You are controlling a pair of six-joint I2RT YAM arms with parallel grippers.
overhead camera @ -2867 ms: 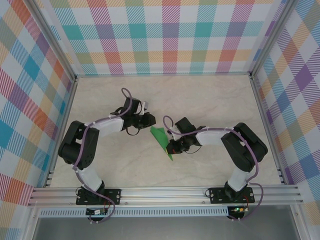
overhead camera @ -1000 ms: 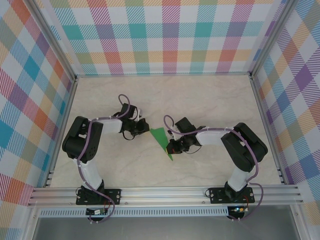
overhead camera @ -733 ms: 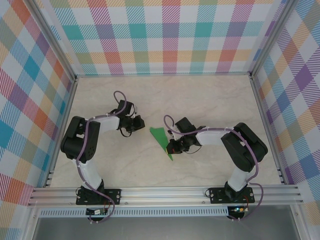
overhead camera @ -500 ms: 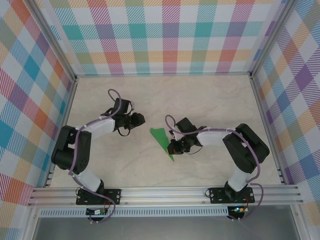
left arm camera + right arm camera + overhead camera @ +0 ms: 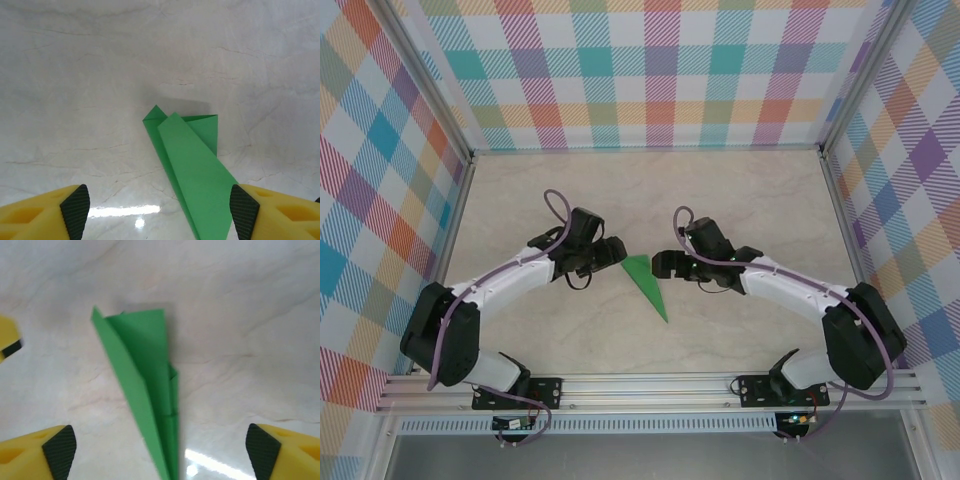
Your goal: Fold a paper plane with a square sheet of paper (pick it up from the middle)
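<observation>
Left claw (image 5: 612, 252) and right claw (image 5: 661, 265) both stood spread wide, pinching nothing. Between them, at the centre of the overhead frame, the green paper plane (image 5: 645, 280) lay on the pale table (image 5: 740, 200), broad tail toward the claws and nose toward the bottom edge. I judged it feather-light, thin and easily crumpled, likely to skid on that glossy top, with layers that could spring apart. I would have pinched it gently at mid-length, across the stacked folds.
</observation>
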